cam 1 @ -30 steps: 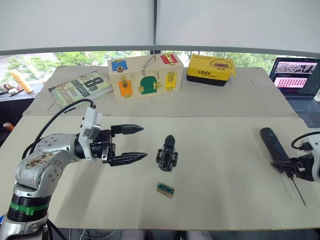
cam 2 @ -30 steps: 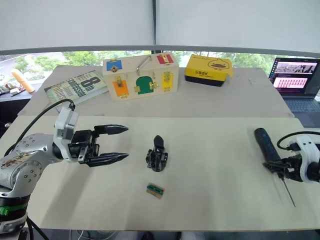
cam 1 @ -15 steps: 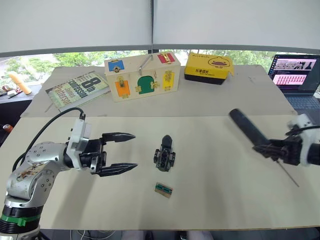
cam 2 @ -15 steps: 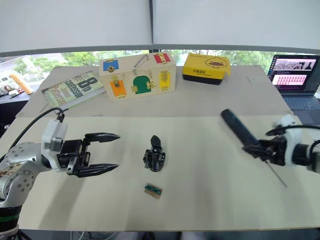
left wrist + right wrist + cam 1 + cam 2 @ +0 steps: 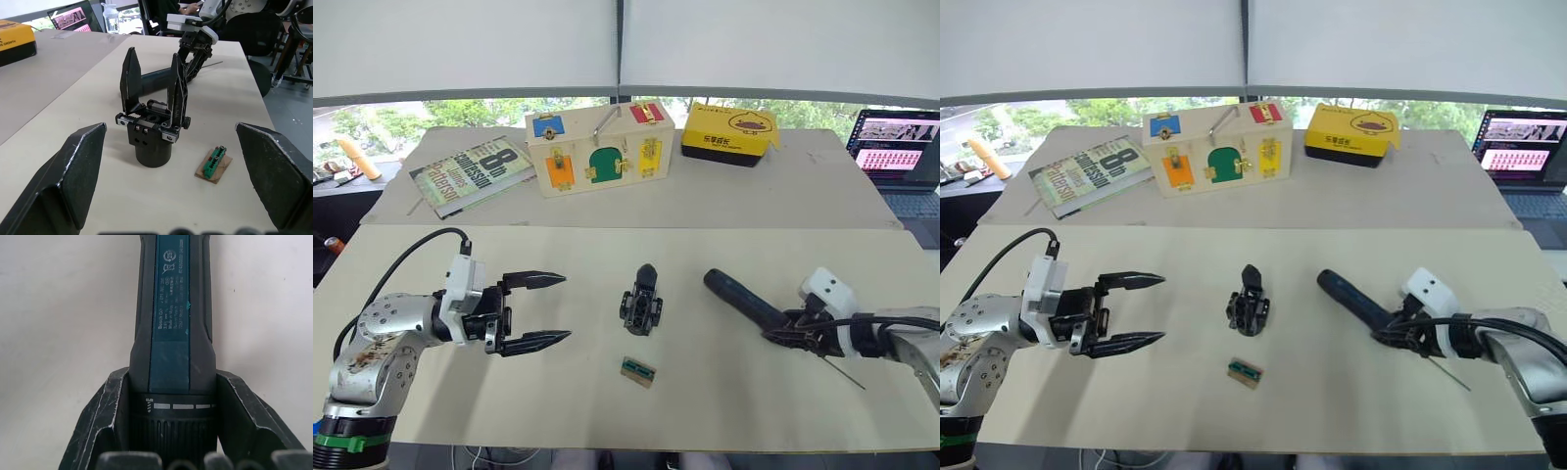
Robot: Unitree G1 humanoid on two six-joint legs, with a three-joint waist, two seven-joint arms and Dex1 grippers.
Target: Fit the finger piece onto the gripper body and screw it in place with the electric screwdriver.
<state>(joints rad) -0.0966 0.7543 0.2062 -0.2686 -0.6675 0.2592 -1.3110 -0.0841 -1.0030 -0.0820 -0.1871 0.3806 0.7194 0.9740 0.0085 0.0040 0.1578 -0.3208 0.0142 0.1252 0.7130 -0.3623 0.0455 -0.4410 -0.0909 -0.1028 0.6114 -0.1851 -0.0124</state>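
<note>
Near the middle of the pale table [image 5: 607, 392]: gripper body [image 5: 641, 304], standing on its round base, two black pointed fingers rising side by side as seen in the left wrist view, so the finger piece [image 5: 177, 83] apparently seated on it already; which of the two prongs is the added one cannot be told. Just in front of it, apart, a small green-topped block [image 5: 637, 371] lying flat on a tan scrap.

To the robot's right of the body, well apart: electric screwdriver [image 5: 742, 300], lying at a slant with its rounded end toward the gripper body and its thin metal bit pointing away toward the table's near right edge. Clamped by the right gripper [image 5: 793, 331] near the bit end, both black fingers pressed against the collar on either side, as the right wrist view shows [image 5: 173, 396].

To the robot's left of the body, well apart: left gripper [image 5: 543, 308], held level above the table, fingers spread wide and pointing toward the gripper body, nothing between them.

Farther back, on a second table surface: wooden latch box [image 5: 597, 150] with coloured doors, a book [image 5: 470, 173] to its left, a yellow box [image 5: 729, 132] to its right, and an open laptop [image 5: 906, 142] at the far right edge.
</note>
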